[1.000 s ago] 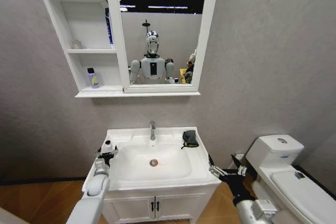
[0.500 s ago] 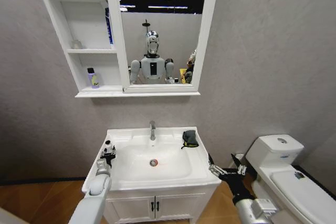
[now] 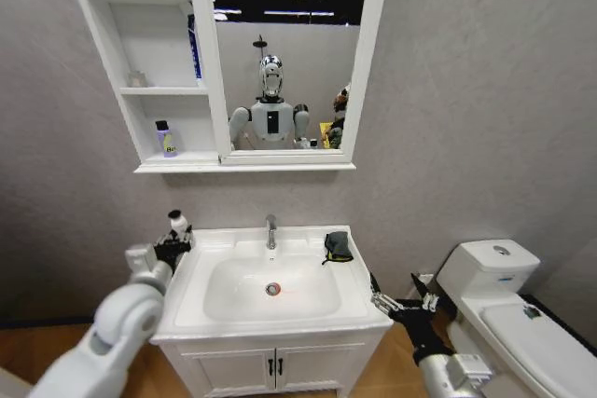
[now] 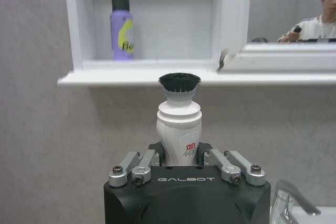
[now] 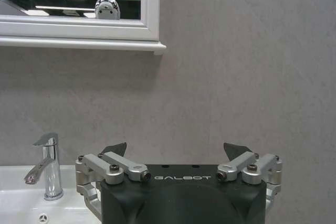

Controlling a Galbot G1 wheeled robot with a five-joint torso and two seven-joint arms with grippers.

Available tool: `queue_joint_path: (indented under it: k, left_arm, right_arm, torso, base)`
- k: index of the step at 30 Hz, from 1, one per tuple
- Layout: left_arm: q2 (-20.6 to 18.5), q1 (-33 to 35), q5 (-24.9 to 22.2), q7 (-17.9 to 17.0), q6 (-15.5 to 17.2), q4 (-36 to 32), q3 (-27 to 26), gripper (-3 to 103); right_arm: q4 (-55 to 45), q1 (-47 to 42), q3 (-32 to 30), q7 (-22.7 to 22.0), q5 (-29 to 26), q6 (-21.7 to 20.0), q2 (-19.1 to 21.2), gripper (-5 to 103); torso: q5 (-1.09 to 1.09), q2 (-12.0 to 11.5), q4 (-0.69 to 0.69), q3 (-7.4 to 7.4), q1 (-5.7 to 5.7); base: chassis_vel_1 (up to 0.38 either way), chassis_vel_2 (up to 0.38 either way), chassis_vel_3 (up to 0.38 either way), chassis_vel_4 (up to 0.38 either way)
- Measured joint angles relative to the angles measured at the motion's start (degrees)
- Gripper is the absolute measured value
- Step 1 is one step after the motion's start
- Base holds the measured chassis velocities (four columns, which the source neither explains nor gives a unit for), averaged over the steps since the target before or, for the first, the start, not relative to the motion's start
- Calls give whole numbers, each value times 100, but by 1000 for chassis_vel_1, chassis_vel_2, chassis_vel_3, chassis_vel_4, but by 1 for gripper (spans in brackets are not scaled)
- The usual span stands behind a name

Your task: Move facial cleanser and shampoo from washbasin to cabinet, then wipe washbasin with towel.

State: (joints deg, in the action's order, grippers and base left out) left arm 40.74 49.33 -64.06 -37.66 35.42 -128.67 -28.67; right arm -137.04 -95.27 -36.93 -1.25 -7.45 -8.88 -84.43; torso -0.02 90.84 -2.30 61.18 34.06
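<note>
My left gripper (image 3: pixel 173 238) is shut on the facial cleanser (image 3: pixel 176 222), a white bottle with a black cap, held upright above the left rim of the washbasin (image 3: pixel 354 309). In the left wrist view the facial cleanser (image 4: pixel 179 124) stands between the fingers of the left gripper (image 4: pixel 179 153), just below the cabinet (image 4: pixel 136 77). A purple shampoo bottle (image 3: pixel 165 138) stands on the lowest shelf of the cabinet (image 3: pixel 149 90), the same shampoo (image 4: pixel 122 28) showing above the cleanser. The dark towel (image 3: pixel 337 247) lies on the basin's back right corner. My right gripper (image 3: pixel 401 301) hangs open right of the basin, the right gripper (image 5: pixel 176 150) holding nothing.
A chrome tap (image 3: pixel 270 230) rises at the basin's back. A white toilet (image 3: pixel 504 305) stands to the right. The low vanity doors (image 3: pixel 270 370) sit under the basin. A small object (image 3: pixel 136 78) and a blue item (image 3: pixel 193 44) occupy the cabinet's middle shelf.
My left gripper has lifted the facial cleanser off the basin's left rim, up and slightly left. The right arm has stayed still.
</note>
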Motion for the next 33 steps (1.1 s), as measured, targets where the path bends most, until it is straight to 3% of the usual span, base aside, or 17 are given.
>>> queue_joint_path:
  k: [2, 4, 6, 9, 11, 17, 22, 27, 33]
  left_arm:
    - [-515, -713, -618, -51, 134, 189, 95, 31]
    - [-596, -906, -765, -56, 167, 271, 139, 31]
    - [-864, -1857, -1278, -18, 293, 729, 527, 31]
    - [-937, -2925, -1361, 190, 311, 1256, 1151, 30]
    - [-840, -3731, -1343, 319, 311, 1760, 1788, 30]
    - [-498, -4898, -1079, 664, 284, 2799, 2707, 30]
    - [-276, -5443, -764, 1014, 278, 3474, 3048, 30]
    - [-72, -5704, -774, 1075, 316, 3723, 3233, 30]
    - [401, -6206, -689, 1215, 325, 4484, 3703, 30]
  right_arm:
    - [-40, -36, 30, 2, 12, 10, 9, 100]
    - [-56, -39, 30, 2, 12, 10, 11, 100]
    - [-114, -55, 19, 2, 14, 10, 17, 100]
    - [-151, -91, 13, 2, 16, 10, 17, 100]
    - [-182, -126, 7, 0, 17, 17, 10, 100]
    - [-223, -177, -78, -20, 15, 47, 9, 100]
    - [-266, -246, -127, -71, 3, 78, 10, 100]
    - [-267, -250, -142, -94, 3, 87, 7, 100]
    - [-274, -272, -174, -121, -5, 95, 0, 100]
  torso:
    - [1, 0, 1, 0, 0]
    - [1, 0, 1, 1, 0]
    - [0, 0, 2, 1, 0]
    - [2, 0, 1, 1, 1]
    - [2, 0, -1, 1, 1]
    - [2, -1, -1, 2, 2]
    - [1, -1, 3, 2, 2]
    - [2, -1, 1, 1, 2]
    - [3, -1, -1, 1, 2]
  base:
    - [0, 0, 0, 0]
    - [0, 0, 0, 0]
    - [0, 0, 0, 0]
    - [0, 0, 0, 0]
    - [0, 0, 0, 0]
    - [0, 0, 0, 0]
    - [0, 0, 0, 0]
    - [0, 0, 0, 0]
    - [0, 0, 0, 0]
